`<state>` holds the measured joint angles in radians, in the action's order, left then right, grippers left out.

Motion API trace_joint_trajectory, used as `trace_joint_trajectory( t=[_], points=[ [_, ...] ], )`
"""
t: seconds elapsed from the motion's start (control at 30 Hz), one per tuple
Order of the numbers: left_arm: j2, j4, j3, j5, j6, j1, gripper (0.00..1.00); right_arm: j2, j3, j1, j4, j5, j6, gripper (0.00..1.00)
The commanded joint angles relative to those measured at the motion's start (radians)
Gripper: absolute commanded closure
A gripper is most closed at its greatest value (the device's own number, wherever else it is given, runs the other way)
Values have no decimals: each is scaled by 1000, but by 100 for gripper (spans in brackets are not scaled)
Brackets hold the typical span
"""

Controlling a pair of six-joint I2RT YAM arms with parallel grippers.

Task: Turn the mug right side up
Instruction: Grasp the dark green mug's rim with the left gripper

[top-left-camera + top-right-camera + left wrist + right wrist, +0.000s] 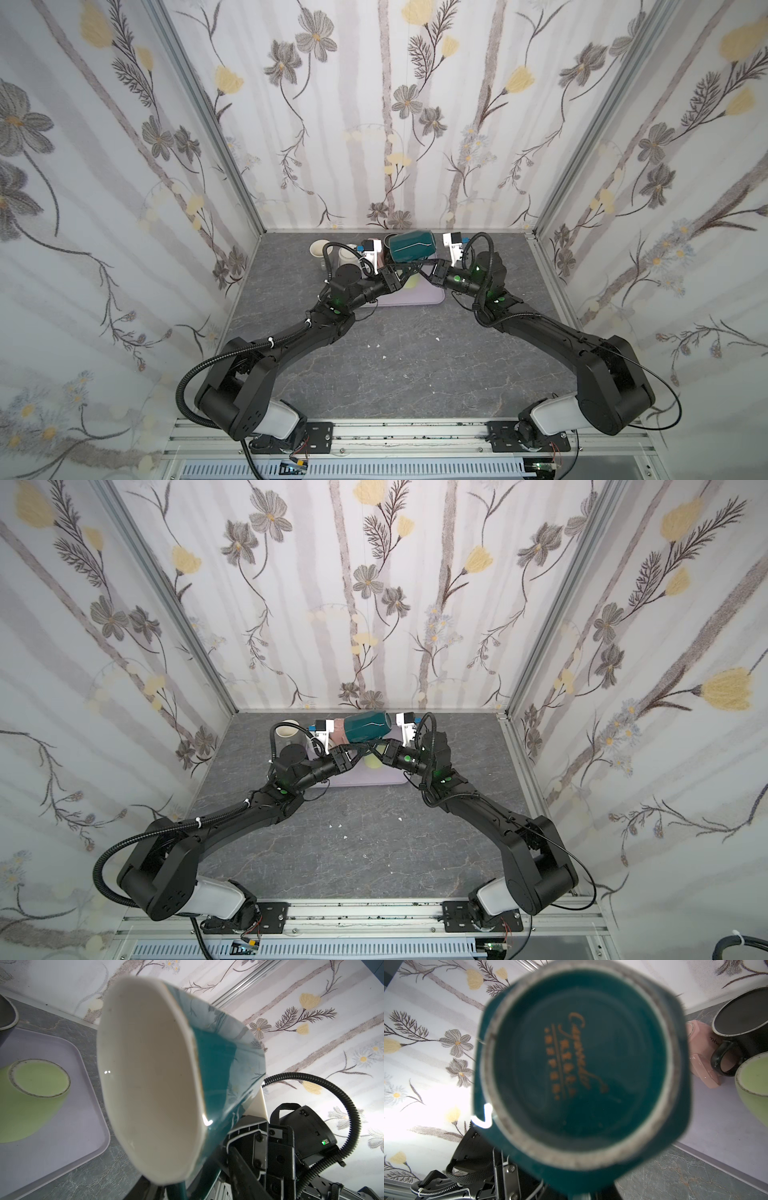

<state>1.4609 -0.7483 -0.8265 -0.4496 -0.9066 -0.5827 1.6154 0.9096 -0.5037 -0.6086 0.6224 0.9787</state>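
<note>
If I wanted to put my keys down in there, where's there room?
The grey stone-look tabletop in front, between the black robot arms, is almost bare. The lilac plastic tray has a free strip beside the upturned green cup. The back is crowded: teal ceramic mug held aloft, white cups.

the mug [413, 246] at the fingers [247, 1128] is seen glazed and glossy, teal outside, smooth cream inside; its foot ring is left rough and unglazed. the fingers look like matt black plastic. below them, a matt lilac tray [62, 1126] of plastic look and a matt green cup [25, 1113] are seen on a smooth, stone-patterned table [374, 374].
</note>
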Motion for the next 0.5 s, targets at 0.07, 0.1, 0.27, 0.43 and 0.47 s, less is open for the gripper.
trace_joint_trajectory(
  t=[0.07, 0.1, 0.27, 0.43, 0.47],
  points=[
    [23, -56, -26, -11, -24, 1, 55, -7, 3, -5, -145, 34, 9, 94],
    [27, -56, -30, -12, -28, 1, 56, -6, 3, -6, -146, 34, 11, 95],
    [51, -68, -39, -12, -49, 1, 60, -6, 4, -8, -151, 34, 15, 95],
    [61, -74, -41, -18, -62, 0, 64, -2, 5, -9, -145, 31, 12, 95],
    [61, -70, -41, -18, -61, 1, 65, 0, 5, -7, -145, 31, 12, 95]
  ],
)
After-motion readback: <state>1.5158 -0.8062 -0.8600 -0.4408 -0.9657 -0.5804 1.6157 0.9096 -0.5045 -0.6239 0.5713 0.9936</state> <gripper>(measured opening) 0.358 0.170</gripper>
